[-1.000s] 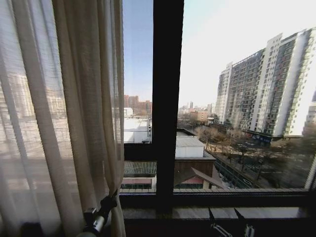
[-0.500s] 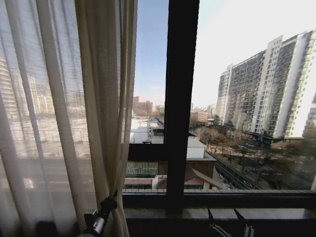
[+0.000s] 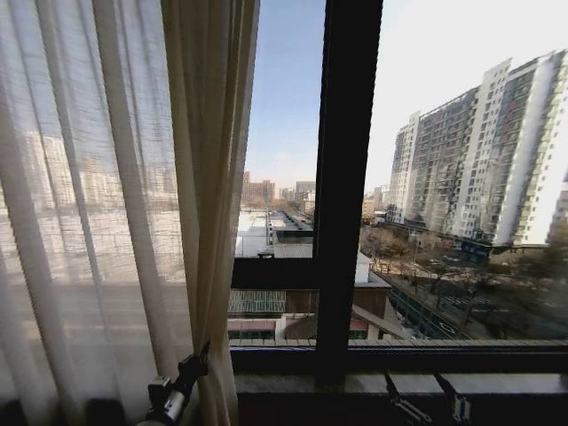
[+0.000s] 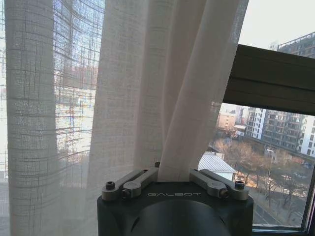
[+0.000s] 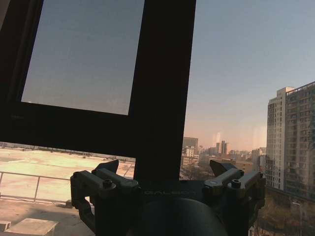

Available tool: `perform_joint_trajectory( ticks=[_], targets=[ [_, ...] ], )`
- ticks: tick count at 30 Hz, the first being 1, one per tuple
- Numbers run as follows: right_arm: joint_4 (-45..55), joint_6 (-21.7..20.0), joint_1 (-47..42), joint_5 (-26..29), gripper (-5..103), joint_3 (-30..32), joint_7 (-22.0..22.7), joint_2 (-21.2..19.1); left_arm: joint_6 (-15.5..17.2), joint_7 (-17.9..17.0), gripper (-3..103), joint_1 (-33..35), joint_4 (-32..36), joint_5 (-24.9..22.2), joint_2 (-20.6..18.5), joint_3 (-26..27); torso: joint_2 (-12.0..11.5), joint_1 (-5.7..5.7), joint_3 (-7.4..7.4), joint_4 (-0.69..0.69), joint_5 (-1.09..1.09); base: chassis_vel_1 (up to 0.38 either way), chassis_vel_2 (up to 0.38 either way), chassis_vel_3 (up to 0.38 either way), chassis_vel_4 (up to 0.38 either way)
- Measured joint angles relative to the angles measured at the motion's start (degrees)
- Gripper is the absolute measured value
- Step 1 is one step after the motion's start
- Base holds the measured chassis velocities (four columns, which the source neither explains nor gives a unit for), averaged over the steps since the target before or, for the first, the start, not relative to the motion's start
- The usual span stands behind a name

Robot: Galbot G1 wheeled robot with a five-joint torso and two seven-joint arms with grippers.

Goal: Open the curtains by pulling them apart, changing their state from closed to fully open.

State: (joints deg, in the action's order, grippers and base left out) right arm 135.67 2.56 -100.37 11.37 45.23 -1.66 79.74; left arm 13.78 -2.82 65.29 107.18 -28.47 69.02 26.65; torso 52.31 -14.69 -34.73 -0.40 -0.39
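A sheer cream curtain panel (image 3: 106, 204) covers the left part of the window, and its bunched, beige edge (image 3: 213, 177) hangs next to the bare glass. My left gripper (image 3: 191, 364) is low at that edge. In the left wrist view the left gripper (image 4: 174, 174) is shut on a fold of the curtain (image 4: 138, 98), which rises straight up from between the fingers. My right gripper (image 3: 411, 382) is low in front of the sill on the right, apart from any fabric. In the right wrist view the right gripper (image 5: 166, 167) stands open, facing the dark frame bar.
A dark vertical window frame bar (image 3: 346, 177) splits the glass, with a horizontal bar (image 3: 275, 273) to its left. The stone sill (image 3: 497, 383) runs along the bottom. Buildings show outside through the uncovered glass on the right.
In the head view the curtain and frame bar sit farther right: the camera moved. The left gripper stays shut on the curtain edge, and the right gripper stays open.
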Motion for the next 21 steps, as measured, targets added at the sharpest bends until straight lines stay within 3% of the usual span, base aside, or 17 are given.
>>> perform_joint_trajectory(
  ticks=[21],
  targets=[
    [0.51, 0.04, -0.22, -1.62, 100, -1.05, -0.37, 2.54, -0.08, 0.07, 0, 1.25, 0.91, 0.04, 0.16, 0.37, 0.00, -0.01, 0.00, 0.00, -0.02, 0.150, 0.150, -0.149, -0.153]
  ],
)
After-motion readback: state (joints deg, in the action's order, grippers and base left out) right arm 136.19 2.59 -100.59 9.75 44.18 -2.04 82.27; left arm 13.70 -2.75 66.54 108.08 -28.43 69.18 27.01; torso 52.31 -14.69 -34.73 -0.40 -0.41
